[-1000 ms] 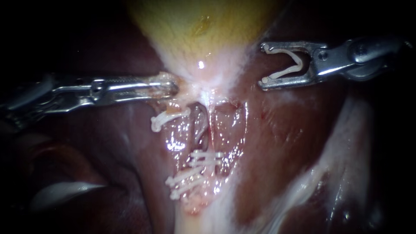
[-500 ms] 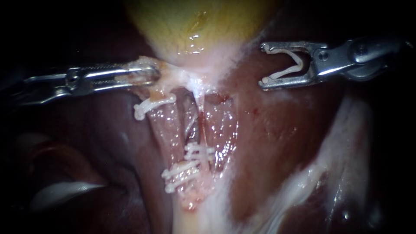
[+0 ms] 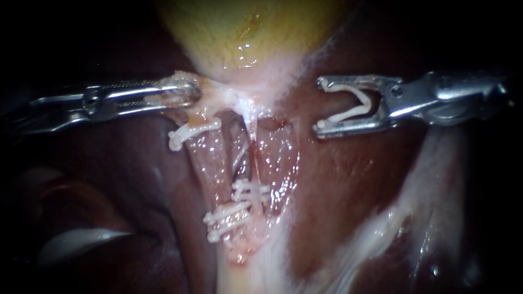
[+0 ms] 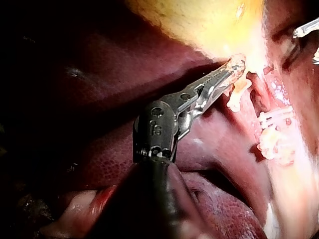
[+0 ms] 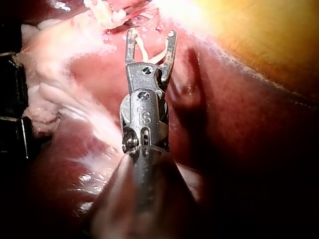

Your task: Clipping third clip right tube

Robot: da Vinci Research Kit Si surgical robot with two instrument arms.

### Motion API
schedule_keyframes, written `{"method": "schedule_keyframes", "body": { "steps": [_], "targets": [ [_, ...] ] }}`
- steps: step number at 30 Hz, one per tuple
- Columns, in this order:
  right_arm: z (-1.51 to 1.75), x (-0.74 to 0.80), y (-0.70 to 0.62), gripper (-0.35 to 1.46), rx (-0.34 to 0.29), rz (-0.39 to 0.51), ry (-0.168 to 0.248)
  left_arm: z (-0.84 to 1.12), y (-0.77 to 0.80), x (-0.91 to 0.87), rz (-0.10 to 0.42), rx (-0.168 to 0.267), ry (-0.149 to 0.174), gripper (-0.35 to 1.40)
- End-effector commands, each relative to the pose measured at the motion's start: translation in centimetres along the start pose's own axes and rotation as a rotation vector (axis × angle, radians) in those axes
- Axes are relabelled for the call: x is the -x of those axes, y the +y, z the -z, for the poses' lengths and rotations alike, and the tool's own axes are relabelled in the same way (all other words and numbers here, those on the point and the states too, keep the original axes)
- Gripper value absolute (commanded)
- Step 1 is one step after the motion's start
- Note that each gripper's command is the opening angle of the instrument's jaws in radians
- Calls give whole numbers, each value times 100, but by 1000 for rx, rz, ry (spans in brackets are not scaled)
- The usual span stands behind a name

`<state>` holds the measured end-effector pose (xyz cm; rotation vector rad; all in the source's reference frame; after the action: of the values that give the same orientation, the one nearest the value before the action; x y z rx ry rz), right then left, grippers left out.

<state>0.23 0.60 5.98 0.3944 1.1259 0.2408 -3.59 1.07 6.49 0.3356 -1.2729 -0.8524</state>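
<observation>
The right tube [image 3: 278, 158] stands in the centre of the endoscope view, from the pale neck under the gallbladder [image 3: 245, 27] down to two white clips [image 3: 250, 190] that cross it. Its stretch above these clips is bare and shiny. The liver [image 3: 359, 185] fills the right half of the frame, and between it and the tube's right edge I see only wet, bumpy tissue, so this side has free room.

My left instrument [image 3: 185, 93] comes in from the left edge, and its jaws are clamped together on the pale tissue [image 3: 218, 98] at the gallbladder's neck, upper left of centre. My right instrument [image 3: 320, 104] comes in from the right edge. Its jaws stand wide apart and each one touches a leg of the open clip [image 3: 351, 112] they carry. The tips are near the tube's upper part but apart from it.

The left tube [image 3: 210, 158] has one clip [image 3: 190, 132] high and two [image 3: 229, 218] low.

Compared with half a second ago, the right instrument is lower and more to the left, closer to the tube. The left instrument and the tubes have not moved.
</observation>
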Motion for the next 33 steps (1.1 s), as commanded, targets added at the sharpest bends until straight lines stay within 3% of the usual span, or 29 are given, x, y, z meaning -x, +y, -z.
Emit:
{"method": "schedule_keyframes", "body": {
  "steps": [1, 17, 33],
  "targets": [
    [-4, 3, -2, 47, -8, -13, -7, 0, -1, 1, 0, 1, 0, -35],
    [-54, 25, -17, 47, -60, -125, -15, 0, -2, 1, 0, 1, 0, -35],
    [-101, 38, -16, 47, -88, -205, -13, -1, -8, 2, 1, 6, -1, -35]
  ]
}}
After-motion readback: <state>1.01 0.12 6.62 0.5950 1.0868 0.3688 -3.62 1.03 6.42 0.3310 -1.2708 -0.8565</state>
